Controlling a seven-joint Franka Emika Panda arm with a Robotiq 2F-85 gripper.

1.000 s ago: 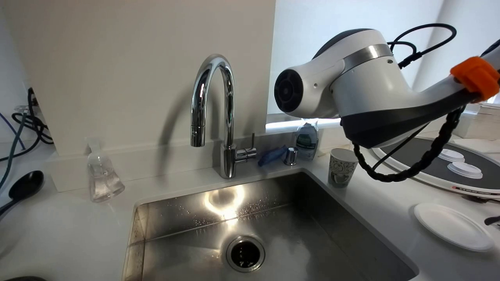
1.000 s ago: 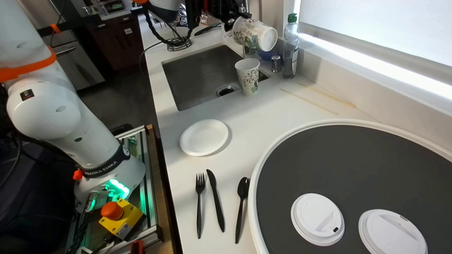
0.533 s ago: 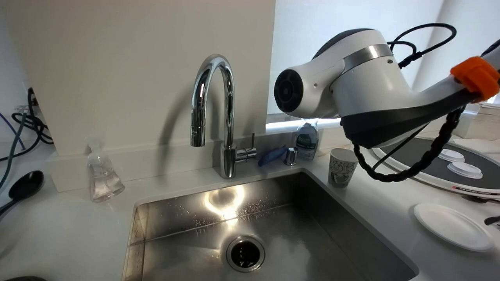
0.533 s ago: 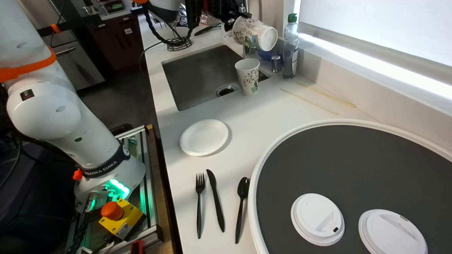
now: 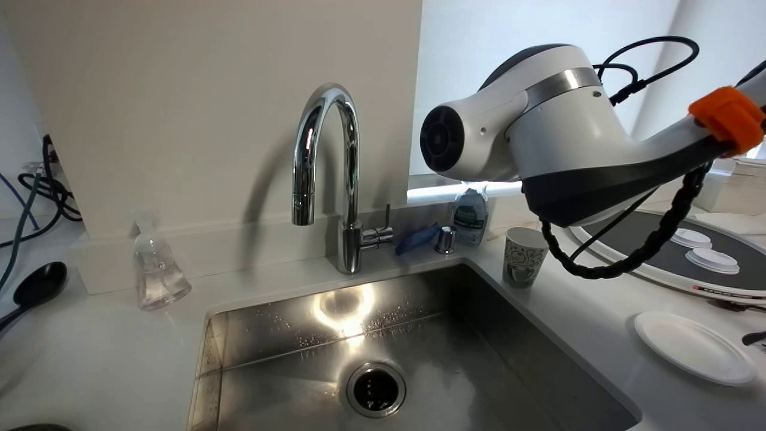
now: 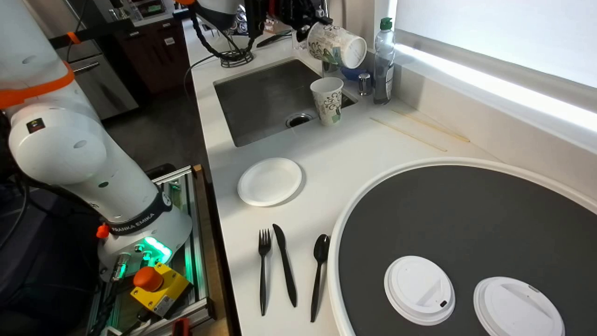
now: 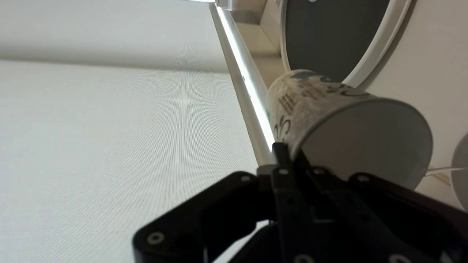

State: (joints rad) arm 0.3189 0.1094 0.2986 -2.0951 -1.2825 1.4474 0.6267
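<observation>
PASSAGE: room lay over the sink basin (image 5: 443, 359), below the faucet spout (image 5: 304, 179); a counter strip (image 6: 326, 186) parted plate (image 6: 269, 182) from round tray (image 6: 466, 210) | OBSTACLES: tilted paper cup (image 6: 336, 45) projected beyond the gripper (image 7: 291, 154); upright cup (image 6: 328, 103) stood lower, beside the sink basin; soap bottle (image 6: 383, 65) rose nearby

Wrist view: gripping faces of the fingers (image 7: 285, 182) hidden at the rim of the held cup (image 7: 310, 100), its lettering too blurred to read; grey shape (image 7: 463, 171) cut by the right edge, too little to name. In an exterior view the arm (image 5: 571, 134) hides fingers and held cup; sink (image 5: 287, 392) runs off the bottom. In an exterior view one lid (image 6: 517, 308) and the round tray (image 6: 466, 210) clipped by lower edge.
</observation>
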